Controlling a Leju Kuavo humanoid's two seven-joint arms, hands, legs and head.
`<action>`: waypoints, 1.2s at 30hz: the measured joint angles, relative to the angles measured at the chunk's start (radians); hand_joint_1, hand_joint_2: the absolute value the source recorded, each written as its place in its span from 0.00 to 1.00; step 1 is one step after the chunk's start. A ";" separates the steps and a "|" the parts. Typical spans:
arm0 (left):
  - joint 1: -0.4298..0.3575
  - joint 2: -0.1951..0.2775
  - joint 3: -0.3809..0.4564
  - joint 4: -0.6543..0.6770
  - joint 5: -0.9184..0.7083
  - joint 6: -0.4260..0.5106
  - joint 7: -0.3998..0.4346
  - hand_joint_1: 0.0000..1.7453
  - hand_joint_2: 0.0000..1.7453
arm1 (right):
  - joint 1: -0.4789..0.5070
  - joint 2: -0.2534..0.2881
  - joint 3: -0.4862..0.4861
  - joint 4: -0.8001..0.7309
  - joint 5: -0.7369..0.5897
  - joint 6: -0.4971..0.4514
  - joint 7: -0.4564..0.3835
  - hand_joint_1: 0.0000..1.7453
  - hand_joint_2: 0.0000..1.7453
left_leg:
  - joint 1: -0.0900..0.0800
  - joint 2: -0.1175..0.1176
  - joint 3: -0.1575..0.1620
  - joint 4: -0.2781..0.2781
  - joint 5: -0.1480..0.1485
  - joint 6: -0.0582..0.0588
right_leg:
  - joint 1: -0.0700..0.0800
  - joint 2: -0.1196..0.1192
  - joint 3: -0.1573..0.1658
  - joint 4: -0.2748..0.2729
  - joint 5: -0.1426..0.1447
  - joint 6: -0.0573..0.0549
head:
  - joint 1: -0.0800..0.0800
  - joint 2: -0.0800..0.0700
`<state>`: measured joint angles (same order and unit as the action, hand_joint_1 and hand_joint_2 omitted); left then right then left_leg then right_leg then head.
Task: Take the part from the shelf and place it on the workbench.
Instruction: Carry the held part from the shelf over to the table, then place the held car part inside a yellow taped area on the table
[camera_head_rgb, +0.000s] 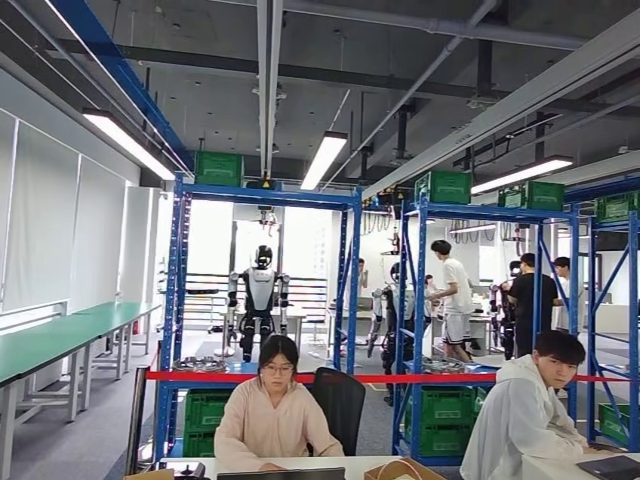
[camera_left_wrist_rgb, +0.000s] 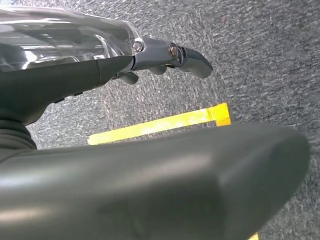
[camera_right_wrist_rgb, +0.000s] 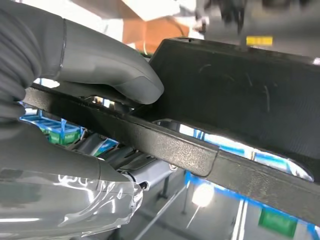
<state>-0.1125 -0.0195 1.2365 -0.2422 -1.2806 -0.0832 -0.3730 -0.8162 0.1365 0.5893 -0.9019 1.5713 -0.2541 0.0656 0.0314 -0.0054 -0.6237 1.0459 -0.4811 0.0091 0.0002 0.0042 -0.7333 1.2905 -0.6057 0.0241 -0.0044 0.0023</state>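
In the right wrist view my right hand (camera_right_wrist_rgb: 56, 150) grips a black textured plastic part (camera_right_wrist_rgb: 241, 85), a flat piece with a long bar along one edge. The grey thumb (camera_right_wrist_rgb: 113, 70) presses on one face and the darker fingers lie under the bar. In the left wrist view my left hand (camera_left_wrist_rgb: 151, 170) hangs over grey carpet with its fingers (camera_left_wrist_rgb: 166, 52) stretched out and nothing in them. Blue steel shelves (camera_head_rgb: 264, 195) with green crates (camera_head_rgb: 204, 410) stand ahead in the head view. Green-topped workbenches (camera_head_rgb: 68, 335) run along the left wall.
A white table (camera_head_rgb: 302, 465) lies just in front, with two people (camera_head_rgb: 275, 415) (camera_head_rgb: 528, 405) seated behind it and a black chair (camera_head_rgb: 340, 400). A red tape band (camera_head_rgb: 377, 378) stretches across the shelves. More people and robots (camera_head_rgb: 259, 295) stand beyond. Yellow floor tape (camera_left_wrist_rgb: 162, 122) lies below my left hand.
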 joint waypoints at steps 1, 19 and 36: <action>0.001 0.000 0.000 0.000 0.000 0.000 -0.001 0.00 1.00 | 0.007 -0.002 0.004 0.015 0.000 -0.002 0.000 1.00 1.00 | 0.000 0.000 0.000 0.000 0.000 0.000 | -0.002 0.000 -0.010 0.015 0.006 0.001 | 0.000 0.000; -0.001 -0.002 -0.020 0.000 -0.009 -0.011 -0.040 0.00 1.00 | 0.084 -0.016 0.005 0.193 -0.005 -0.109 -0.116 1.00 1.00 | -0.004 0.001 -0.056 0.128 -0.042 -0.031 | 0.011 0.002 0.118 -0.273 0.137 -0.050 | 0.000 0.000; -0.004 -0.006 -0.039 0.000 -0.018 -0.008 -0.047 0.00 0.00 | 0.118 -0.016 0.007 0.236 -0.018 -0.153 -0.149 0.00 0.00 | -0.005 0.001 0.015 -0.011 0.000 -0.004 | -0.005 0.002 0.110 -0.224 0.117 -0.001 | 0.000 0.000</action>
<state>-0.1167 -0.0251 1.1976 -0.2419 -1.2987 -0.0913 -0.4205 -0.6981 0.1202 0.5961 -0.6662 1.5530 -0.4074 -0.0833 0.0268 -0.0042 -0.6089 1.0348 -0.4812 0.0050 -0.0044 0.0057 -0.6230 1.0662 -0.4885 0.0227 -0.0042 0.0023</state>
